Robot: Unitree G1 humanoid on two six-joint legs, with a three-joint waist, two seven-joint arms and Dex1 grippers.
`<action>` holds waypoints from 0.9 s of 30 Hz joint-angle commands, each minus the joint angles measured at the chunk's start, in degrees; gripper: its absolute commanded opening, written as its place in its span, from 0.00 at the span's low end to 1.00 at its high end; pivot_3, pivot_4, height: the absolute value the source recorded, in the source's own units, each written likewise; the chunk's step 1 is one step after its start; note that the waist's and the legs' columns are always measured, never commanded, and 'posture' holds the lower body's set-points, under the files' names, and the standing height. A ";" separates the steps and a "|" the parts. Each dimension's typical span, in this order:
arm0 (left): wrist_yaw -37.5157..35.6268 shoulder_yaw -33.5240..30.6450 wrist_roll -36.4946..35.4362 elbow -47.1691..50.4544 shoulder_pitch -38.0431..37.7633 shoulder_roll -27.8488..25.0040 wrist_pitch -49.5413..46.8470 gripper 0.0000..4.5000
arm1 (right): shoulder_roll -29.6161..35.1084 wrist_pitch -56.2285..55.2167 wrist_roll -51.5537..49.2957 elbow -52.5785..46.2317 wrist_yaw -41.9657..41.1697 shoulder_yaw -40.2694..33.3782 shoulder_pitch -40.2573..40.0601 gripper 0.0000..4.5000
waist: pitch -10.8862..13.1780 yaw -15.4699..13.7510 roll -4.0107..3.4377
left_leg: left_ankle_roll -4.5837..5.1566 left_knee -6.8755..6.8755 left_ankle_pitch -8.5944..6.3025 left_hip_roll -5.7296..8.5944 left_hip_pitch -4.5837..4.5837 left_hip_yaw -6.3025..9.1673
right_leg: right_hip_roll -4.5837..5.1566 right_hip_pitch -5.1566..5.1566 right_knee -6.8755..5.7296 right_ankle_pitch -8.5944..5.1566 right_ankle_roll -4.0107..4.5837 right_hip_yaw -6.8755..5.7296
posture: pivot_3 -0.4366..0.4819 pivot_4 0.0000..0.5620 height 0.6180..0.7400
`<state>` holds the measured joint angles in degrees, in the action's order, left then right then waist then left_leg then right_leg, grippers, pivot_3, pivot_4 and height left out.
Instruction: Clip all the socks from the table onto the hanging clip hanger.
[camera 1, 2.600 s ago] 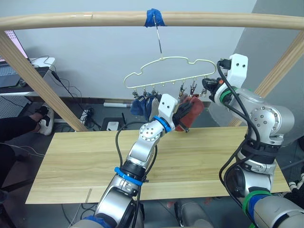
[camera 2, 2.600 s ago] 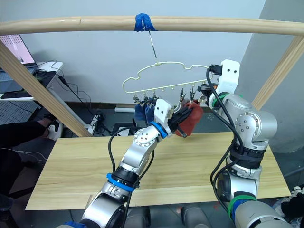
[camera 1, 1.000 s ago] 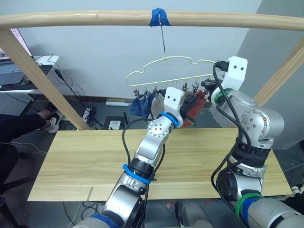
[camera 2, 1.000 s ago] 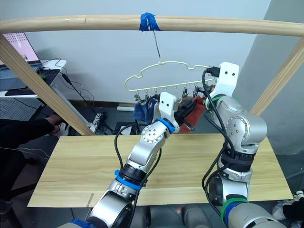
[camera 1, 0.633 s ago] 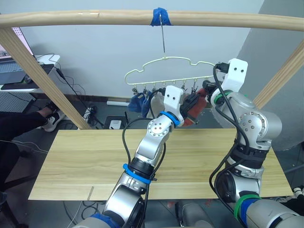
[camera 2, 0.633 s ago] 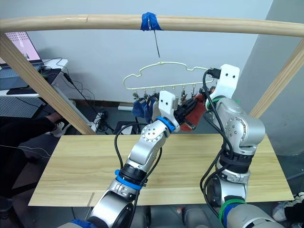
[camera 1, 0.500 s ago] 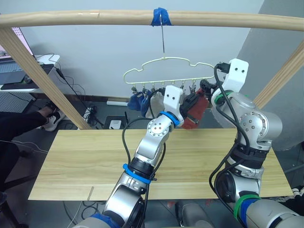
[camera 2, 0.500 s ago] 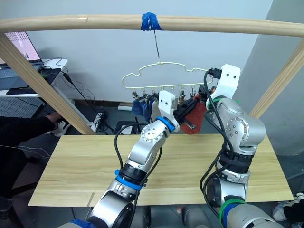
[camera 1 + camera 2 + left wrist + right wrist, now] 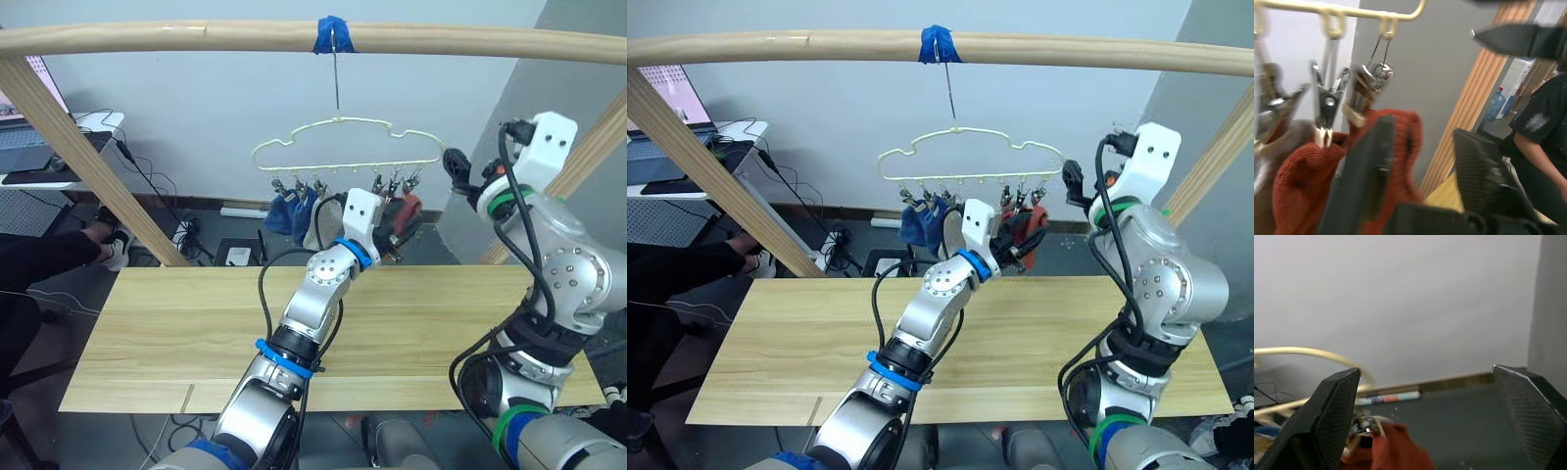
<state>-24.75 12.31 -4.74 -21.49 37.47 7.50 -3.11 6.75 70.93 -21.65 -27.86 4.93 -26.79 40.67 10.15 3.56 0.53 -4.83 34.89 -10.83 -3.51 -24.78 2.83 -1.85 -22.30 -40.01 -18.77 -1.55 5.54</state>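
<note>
Both my grippers gape empty: left gripper (image 9: 1420, 166) beside the rust-red knit socks (image 9: 1298, 181) clipped on the pale yellow-green wire clip hanger (image 9: 343, 142), right gripper (image 9: 1435, 416) just beyond its end.

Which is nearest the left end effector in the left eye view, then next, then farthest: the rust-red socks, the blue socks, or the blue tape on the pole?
1. Rust-red socks, right at the left end effector.
2. Blue socks, further along the clip hanger, toward the robot's left.
3. Blue tape, up on the wooden pole.

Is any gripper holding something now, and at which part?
Nothing is held. The left gripper is open beside the clipped rust-red sock; the right gripper is open near the clip hanger.
</note>
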 commanded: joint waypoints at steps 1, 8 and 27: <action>-2.53 -1.34 -1.67 0.74 0.99 -1.00 1.39 0.76 | 2.77 -7.49 -0.33 -1.68 -3.66 0.28 -4.50 1.00 | 0.00 0.11 0.00 | 0.00 -0.01 0.00 0.00 0.00 0.00 | 0.00 0.00 0.00 0.00 0.00 -0.01 | 0.40 0.24 1.00; -8.29 -8.02 -7.58 12.77 -10.63 -14.05 -8.13 1.00 | 11.65 -25.76 1.52 5.79 -18.13 7.18 -18.47 1.00 | -0.01 1.74 -0.02 | 0.00 -0.06 0.00 -0.07 0.08 -0.03 | -0.03 0.02 0.00 0.00 -0.01 0.02 | 0.46 0.26 1.00; -7.82 -29.69 -11.69 28.45 -41.65 -40.73 -20.93 1.00 | 15.33 -44.94 5.61 18.20 -24.68 10.38 -36.88 1.00 | 0.70 -3.85 0.49 | -0.02 -0.01 0.00 -0.11 0.22 0.05 | 0.05 0.19 0.04 -0.13 -0.23 -0.05 | 0.62 0.35 1.00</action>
<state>-32.13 -16.25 -16.25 6.23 -4.25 -32.72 -25.92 21.89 27.34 -16.52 -8.73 -21.40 -14.14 4.22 10.85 -0.30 1.02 -4.85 34.88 -10.84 -3.61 -24.55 2.86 -1.79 -22.11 -39.96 -18.91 -1.78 5.50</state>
